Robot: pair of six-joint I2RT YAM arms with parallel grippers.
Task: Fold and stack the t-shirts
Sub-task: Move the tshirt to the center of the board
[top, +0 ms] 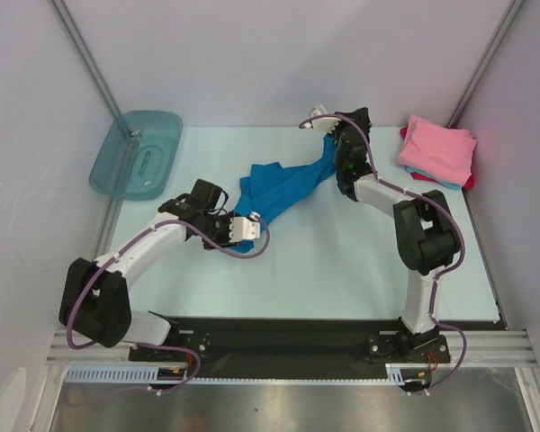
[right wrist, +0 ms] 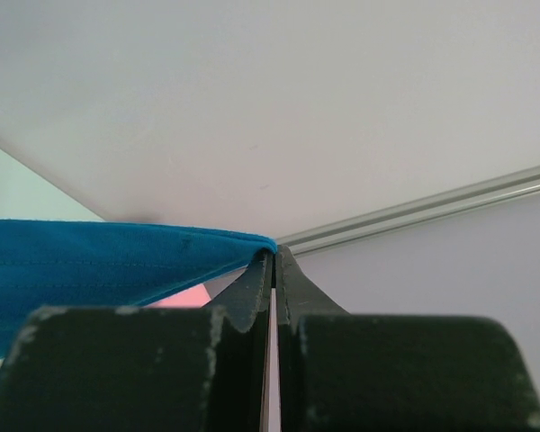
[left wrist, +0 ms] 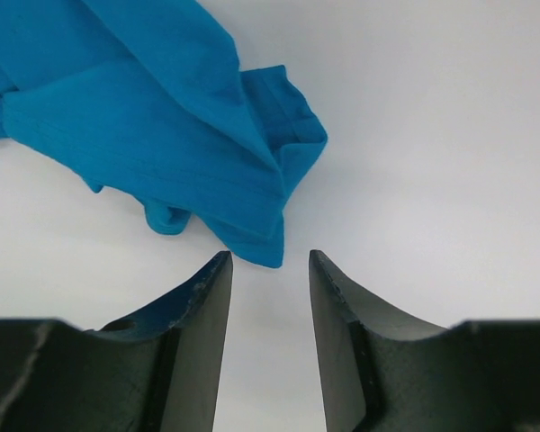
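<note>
- Right gripper (top: 331,137) (right wrist: 274,256) is seen fully closed, with an edge of the bright blue t-shirt (top: 283,184) (right wrist: 90,270) pinched between its fingertips.
- From that pinch the cloth is drawn taut, leftward in the right wrist view.
- In the top view it runs as a narrowing band from the gripper down toward the middle of the table (top: 342,270).
- The rest of the bright blue t-shirt is spread crumpled on the table between the two arms, with its bulk nearer the left arm.
- Left gripper (top: 252,225) (left wrist: 270,270) is held partly open, and nothing is clamped between its fingers (left wrist: 207,297).
- A folded corner of the bright blue t-shirt (left wrist: 162,126) lies just ahead of those fingertips, in line with the gap between them.
- Whether the cloth touches the fingertips cannot be told.
- The pink t-shirt (top: 436,148) is laid folded at the far right corner of the table, just beside the right gripper but apart from it.
- Light blue and red edges (top: 450,183) are seen under the pink t-shirt, so it lies on top of a small stack.
- A translucent teal tub (top: 137,153) is set at the far left corner, well apart from the shirts.
</note>
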